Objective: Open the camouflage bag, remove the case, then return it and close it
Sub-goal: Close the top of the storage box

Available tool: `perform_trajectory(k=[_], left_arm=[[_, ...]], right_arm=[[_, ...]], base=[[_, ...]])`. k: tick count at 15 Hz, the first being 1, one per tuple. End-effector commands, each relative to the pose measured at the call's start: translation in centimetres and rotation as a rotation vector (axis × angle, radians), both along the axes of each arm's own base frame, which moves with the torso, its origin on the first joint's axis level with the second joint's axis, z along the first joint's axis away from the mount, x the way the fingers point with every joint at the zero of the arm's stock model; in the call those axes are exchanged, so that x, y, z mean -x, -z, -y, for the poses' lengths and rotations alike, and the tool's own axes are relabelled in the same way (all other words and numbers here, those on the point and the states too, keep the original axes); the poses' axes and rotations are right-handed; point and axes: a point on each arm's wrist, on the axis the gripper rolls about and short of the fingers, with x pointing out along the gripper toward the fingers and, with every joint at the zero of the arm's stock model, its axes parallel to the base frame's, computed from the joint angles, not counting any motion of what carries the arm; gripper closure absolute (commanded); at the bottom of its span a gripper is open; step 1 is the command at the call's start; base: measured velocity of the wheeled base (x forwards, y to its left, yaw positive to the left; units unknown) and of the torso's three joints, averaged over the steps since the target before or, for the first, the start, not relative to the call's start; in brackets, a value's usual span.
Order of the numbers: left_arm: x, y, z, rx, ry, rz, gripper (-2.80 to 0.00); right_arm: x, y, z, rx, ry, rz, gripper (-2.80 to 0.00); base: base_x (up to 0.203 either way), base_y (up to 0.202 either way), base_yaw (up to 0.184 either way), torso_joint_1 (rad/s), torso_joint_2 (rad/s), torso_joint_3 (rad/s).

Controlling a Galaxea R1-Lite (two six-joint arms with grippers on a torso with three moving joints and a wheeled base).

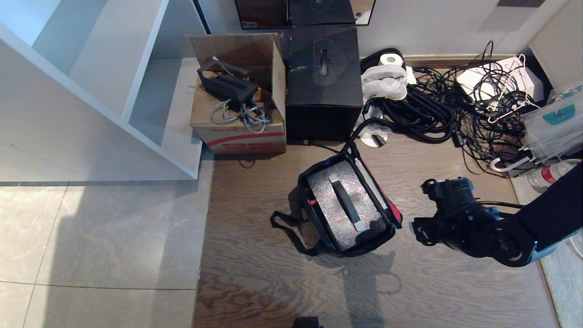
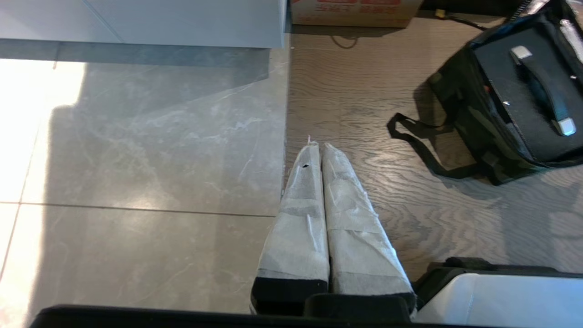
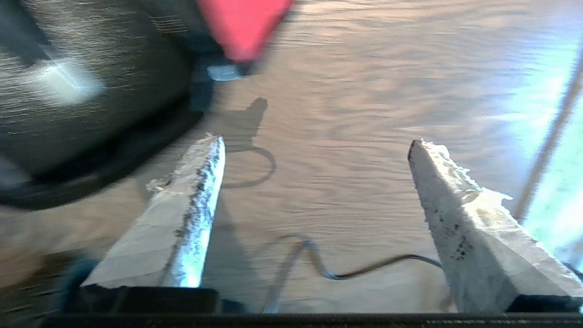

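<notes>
Left gripper (image 2: 317, 146) parked low over the seam between grey tile and wood floor (image 1: 255, 273), taped fingers (image 2: 300, 218) pressed together, nothing between them.

Right gripper (image 3: 314, 143) out over bare wood just right of the camouflage bag (image 1: 319, 241), apart from it, not touching. Taped fingers (image 3: 191, 205) spread wide, empty. Arm coming in from the right edge in the head view (image 1: 421, 230).

Bag sitting mid-floor on the wood, top open, flap folded to the far-right side, red showing at its right edge (image 3: 241, 25). One black strap (image 1: 287, 228) lying loose on the floor to its left, another arching up behind. Case (image 1: 344, 209) lying flat inside the bag, handle (image 1: 346, 205) up with pale ends visible, small red latch (image 1: 312, 202) on its left side.

Farther back: cardboard box (image 1: 241, 132) with cables and a black device on top, beside a white shelf unit (image 1: 114, 91). Black cube box (image 1: 323, 82) against the wall to its right. Then a tangle of black cables (image 1: 432, 114) with white bag and tape roll.
</notes>
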Motion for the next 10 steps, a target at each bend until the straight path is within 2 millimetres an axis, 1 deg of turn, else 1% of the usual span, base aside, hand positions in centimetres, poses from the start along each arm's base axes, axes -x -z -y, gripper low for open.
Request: perform_trajectory(k=[1, 2, 3, 4, 6, 8, 10], left_arm=[[0.0, 0.0, 0.0, -0.001, -0.001, 0.001, 0.00], [0.0, 0.0, 0.0, 0.000, -0.001, 0.002, 0.00], [0.0, 0.0, 0.0, 0.000, -0.001, 0.001, 0.00], [0.0, 0.0, 0.0, 0.000, -0.001, 0.001, 0.00], [0.0, 0.0, 0.0, 0.000, -0.001, 0.001, 0.00], [0.0, 0.0, 0.0, 0.000, -0.001, 0.001, 0.00], [0.0, 0.0, 0.0, 0.001, -0.001, 0.001, 0.00]], right_arm=[[-0.2, -0.4, 3.2, 0.074, -0.004, -0.024, -2.80], [-0.4, -0.1, 4.0, 0.141, -0.040, -0.056, -2.80], [-0.8, 0.1, 4.4, 0.173, -0.059, -0.052, -2.80], [-0.9, -0.1, 4.5, 0.165, -0.066, -0.030, -2.80], [0.1, 0.2, 4.5, 0.160, -0.075, -0.044, -2.80], [1.4, -0.5, 4.6, 0.134, -0.091, -0.031, -2.80], [3.4, -1.8, 4.7, 0.091, -0.113, -0.011, -2.80]], base=[[0.000, 0.000, 0.000, 0.000, 0.00, 0.000], [0.000, 0.000, 0.000, 0.000, 0.00, 0.000], [0.000, 0.000, 0.000, 0.000, 0.00, 0.000], [0.000, 0.000, 0.000, 0.000, 0.00, 0.000], [0.000, 0.000, 0.000, 0.000, 0.00, 0.000], [0.000, 0.000, 0.000, 0.000, 0.00, 0.000], [0.000, 0.000, 0.000, 0.000, 0.00, 0.000]])
